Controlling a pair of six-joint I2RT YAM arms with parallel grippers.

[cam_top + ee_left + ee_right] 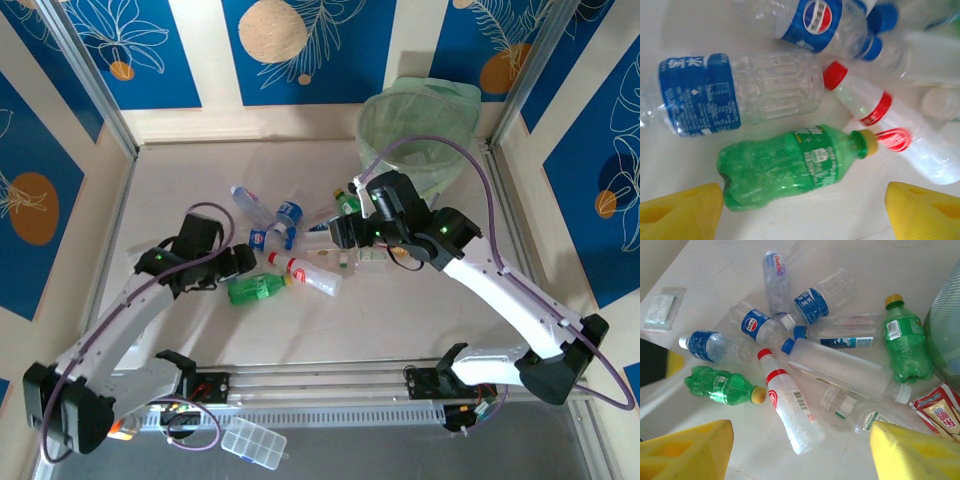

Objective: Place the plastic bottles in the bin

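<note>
Left pincer (805, 215) and right pincer (800, 455) gape empty above bottles (310, 277) strewn on the pale tabletop (200, 170); bin (420, 125) stands far right by blue-patterned walls (350, 60). Right wrist view catches a red sachet (939, 412) near the bin.

Plastic bottles (840, 372) lying clustered; pale-green bin (420, 120) upright beyond, apparently bag-lined.

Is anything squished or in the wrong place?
The green bottle by the left end effector looks crumpled near its bottom. A red-and-white packet lies beside the bin; it is no bottle.
</note>
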